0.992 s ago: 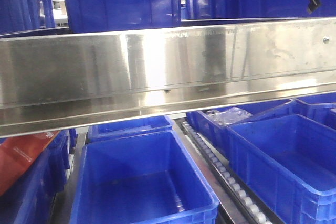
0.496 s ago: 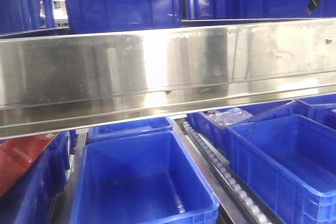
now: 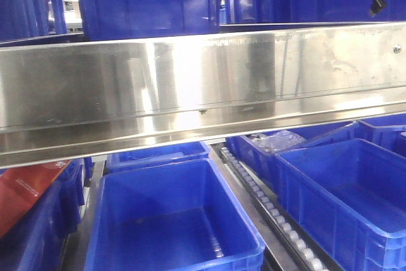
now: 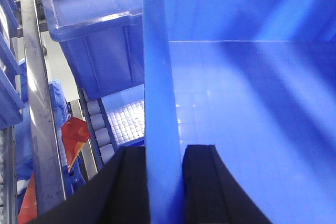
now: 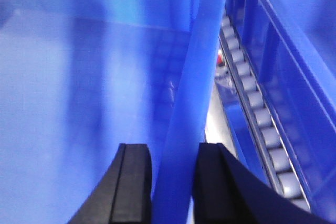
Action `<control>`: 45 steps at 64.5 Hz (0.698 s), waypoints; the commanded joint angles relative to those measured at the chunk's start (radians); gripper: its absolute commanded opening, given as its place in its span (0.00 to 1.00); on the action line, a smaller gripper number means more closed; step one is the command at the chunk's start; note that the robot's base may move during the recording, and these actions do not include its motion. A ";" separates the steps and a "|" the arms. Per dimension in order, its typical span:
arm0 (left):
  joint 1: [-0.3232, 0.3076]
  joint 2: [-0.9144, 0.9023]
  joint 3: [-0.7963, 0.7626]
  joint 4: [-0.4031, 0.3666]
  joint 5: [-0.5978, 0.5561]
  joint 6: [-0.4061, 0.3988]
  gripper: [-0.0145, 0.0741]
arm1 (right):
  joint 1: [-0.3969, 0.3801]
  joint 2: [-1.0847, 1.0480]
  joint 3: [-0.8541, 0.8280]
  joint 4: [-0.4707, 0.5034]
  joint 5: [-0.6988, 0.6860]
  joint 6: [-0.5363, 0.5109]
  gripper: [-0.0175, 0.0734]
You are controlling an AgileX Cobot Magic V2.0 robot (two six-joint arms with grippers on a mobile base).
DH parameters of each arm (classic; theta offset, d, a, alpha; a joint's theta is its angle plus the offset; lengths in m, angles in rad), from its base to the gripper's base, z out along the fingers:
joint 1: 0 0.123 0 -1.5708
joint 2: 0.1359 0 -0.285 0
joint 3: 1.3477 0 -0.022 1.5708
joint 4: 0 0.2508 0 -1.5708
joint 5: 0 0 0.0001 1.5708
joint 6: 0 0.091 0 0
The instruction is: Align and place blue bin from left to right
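The blue bin (image 4: 252,103) fills the left wrist view; its thin upright wall (image 4: 157,51) runs down between the black fingers (image 4: 131,182). My left gripper (image 4: 165,151) is shut on that wall. In the right wrist view the same bin's inside (image 5: 79,77) shows, with its opposite wall (image 5: 197,77) clamped in my right gripper (image 5: 172,148), also shut. Neither gripper appears in the front view, and I cannot tell which of the bins there is the held one.
A broad steel rail (image 3: 203,80) crosses the front view, with blue bins above (image 3: 146,1) and below (image 3: 171,220) and a roller track (image 3: 266,207) between the lower ones. Beside the left gripper lie rollers (image 4: 97,124), a red-orange pack (image 4: 73,132) and another bin (image 4: 89,19). Rollers (image 5: 257,108) run right of the right gripper.
The front view has shifted very slightly to the right and the reflections on the steel rail have moved; the bins in it stand as before.
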 commanded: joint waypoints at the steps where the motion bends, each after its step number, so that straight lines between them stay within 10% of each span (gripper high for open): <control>1: -0.007 -0.025 -0.019 -0.018 -0.112 0.001 0.15 | 0.004 -0.021 -0.011 0.039 -0.113 -0.037 0.12; 45: -0.007 0.006 -0.017 -0.019 0.107 -0.074 0.15 | -0.038 0.072 -0.011 0.056 -0.250 -0.065 0.12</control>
